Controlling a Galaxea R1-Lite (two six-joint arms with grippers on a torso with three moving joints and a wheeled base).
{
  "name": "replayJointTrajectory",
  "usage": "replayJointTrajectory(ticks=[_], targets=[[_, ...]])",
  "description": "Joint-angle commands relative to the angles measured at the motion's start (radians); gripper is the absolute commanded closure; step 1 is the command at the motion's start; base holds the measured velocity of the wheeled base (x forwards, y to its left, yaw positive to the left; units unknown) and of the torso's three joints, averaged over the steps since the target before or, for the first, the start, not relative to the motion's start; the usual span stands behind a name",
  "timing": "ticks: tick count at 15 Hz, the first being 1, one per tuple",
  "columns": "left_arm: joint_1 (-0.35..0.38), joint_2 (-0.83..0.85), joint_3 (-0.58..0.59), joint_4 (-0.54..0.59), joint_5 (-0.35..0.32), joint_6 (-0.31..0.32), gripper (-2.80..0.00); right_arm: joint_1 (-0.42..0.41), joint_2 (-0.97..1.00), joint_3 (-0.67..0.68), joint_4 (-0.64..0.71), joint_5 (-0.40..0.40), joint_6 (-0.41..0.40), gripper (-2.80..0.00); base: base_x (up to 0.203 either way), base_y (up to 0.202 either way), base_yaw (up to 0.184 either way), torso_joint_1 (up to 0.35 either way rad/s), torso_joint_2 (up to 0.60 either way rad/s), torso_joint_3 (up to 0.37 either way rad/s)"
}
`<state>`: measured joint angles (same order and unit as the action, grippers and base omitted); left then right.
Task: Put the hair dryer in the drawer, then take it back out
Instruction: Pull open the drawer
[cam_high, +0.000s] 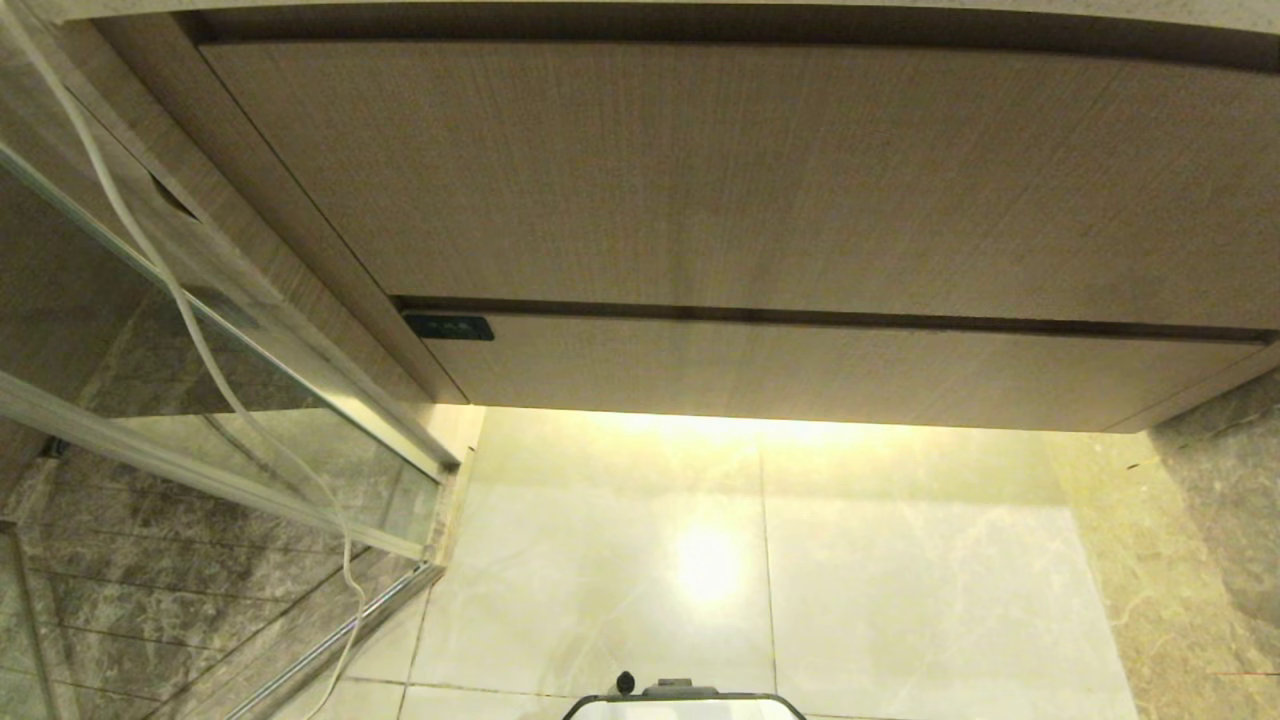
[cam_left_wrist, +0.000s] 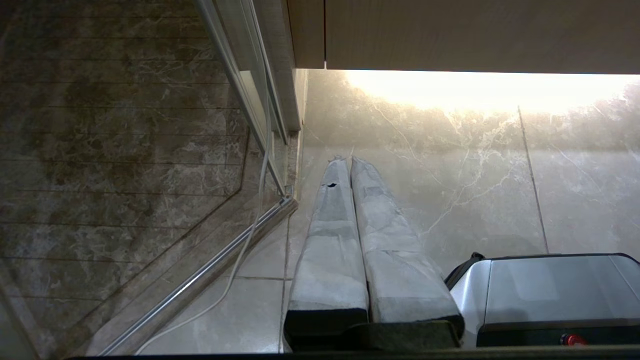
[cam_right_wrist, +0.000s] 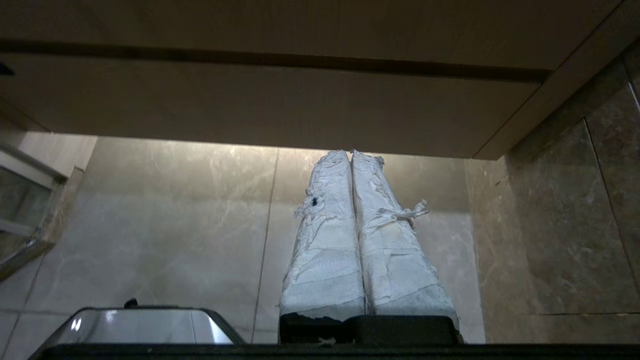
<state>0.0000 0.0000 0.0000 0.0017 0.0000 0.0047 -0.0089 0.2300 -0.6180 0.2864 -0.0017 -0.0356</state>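
1. Far left in the head view: glass panel (cam_high: 150, 400) with metal frame, dark marble behind; thin white cable (cam_high: 190, 330) trailing down across it to the floor.
2. Left tool (cam_left_wrist: 348, 161), seen only from its wrist camera: wrapped fingers (cam_left_wrist: 330, 240) pressed together, empty, hanging over pale floor (cam_left_wrist: 475, 175) just beside the glass frame.
3. Centre: tall wood panel (cam_high: 720, 170) above; drawer (cam_high: 830, 370) below it, fully closed, small dark label (cam_high: 448, 327) at its left end. Bright glow on the floor tiles beneath.
4. Hair dryer: in none of the views.
5. Bottom centre: edge of the robot's base (cam_high: 685, 700).
6. Right tool (cam_right_wrist: 351, 154): frayed wrapped fingers (cam_right_wrist: 390, 250) together, empty, pointing toward the drawer's lower edge, apart from it; dark marble wall (cam_right_wrist: 565, 225) alongside.
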Motion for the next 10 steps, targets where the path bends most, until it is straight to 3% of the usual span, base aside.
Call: replayJointTrajectory(ticks=[1, 4, 6, 10], targets=[[0.0, 0.0, 0.002, 0.0, 0.0, 0.0, 0.0, 0.001, 0.2, -0.197, 0.079, 0.006, -0.02, 0.0, 0.0, 0.0, 0.0, 0.0, 0.0, 0.0], [0.0, 0.0, 0.002, 0.0, 0.0, 0.0, 0.0, 0.046, 0.589, -0.493, 0.156, 0.037, -0.046, 0.0, 0.0, 0.0, 0.0, 0.0, 0.0, 0.0], [0.0, -0.001, 0.001, 0.0, 0.0, 0.0, 0.0, 0.14, 0.868, -0.648, 0.203, 0.052, -0.046, 0.0, 0.0, 0.0, 0.0, 0.0, 0.0, 0.0], [0.0, 0.0, 0.002, 0.0, 0.0, 0.0, 0.0, 0.287, 1.245, -0.821, 0.266, 0.086, -0.045, 0.0, 0.0, 0.0, 0.0, 0.0, 0.0, 0.0]])
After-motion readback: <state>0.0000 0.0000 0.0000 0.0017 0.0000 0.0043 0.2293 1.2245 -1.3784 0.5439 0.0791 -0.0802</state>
